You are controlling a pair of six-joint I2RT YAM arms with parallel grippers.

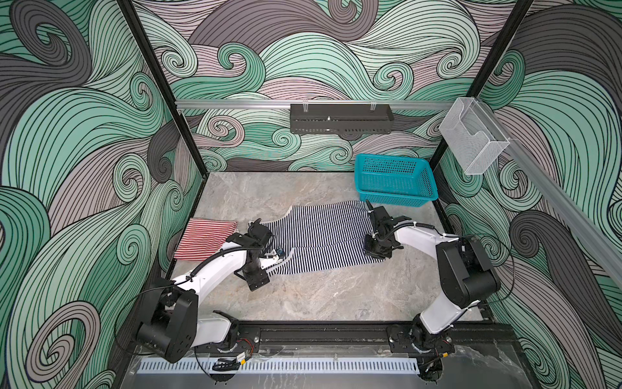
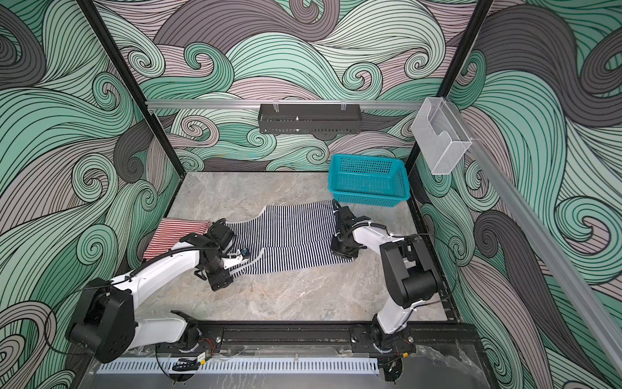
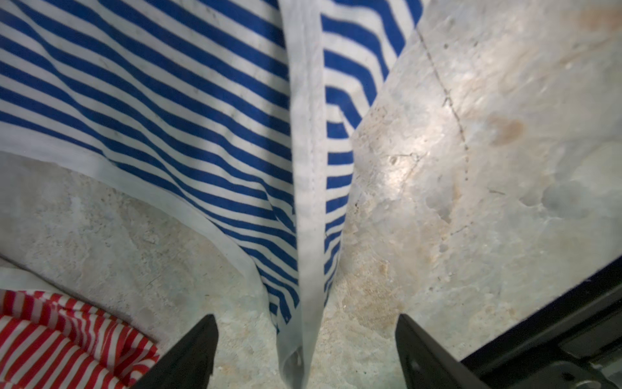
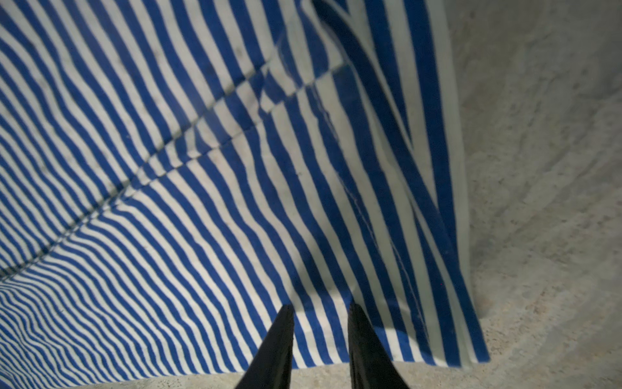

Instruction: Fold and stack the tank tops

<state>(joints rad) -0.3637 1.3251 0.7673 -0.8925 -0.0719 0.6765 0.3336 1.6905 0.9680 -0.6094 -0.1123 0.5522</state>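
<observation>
Navy-and-white tank top [image 1: 319, 232] lies across the middle of the worktop [image 1: 319, 303], its near side folded over lengthwise, with its straps toward the left. Just beside it, at the worktop's left edge and apart from it, we see the red-and-white tank top [image 1: 202, 237] lying folded. The left claw [image 3: 305, 318] stands wide open over the navy top's left end, where a white-trimmed strap [image 3: 306, 202] lies loose between its fingers. The right claw [image 4: 319, 308] is down at the top's near right end. Its fingers stand narrowly apart with striped cloth at their tips, and we cannot tell whether they pinch it. A teal basket [image 1: 392, 200] sits at the far right.
</observation>
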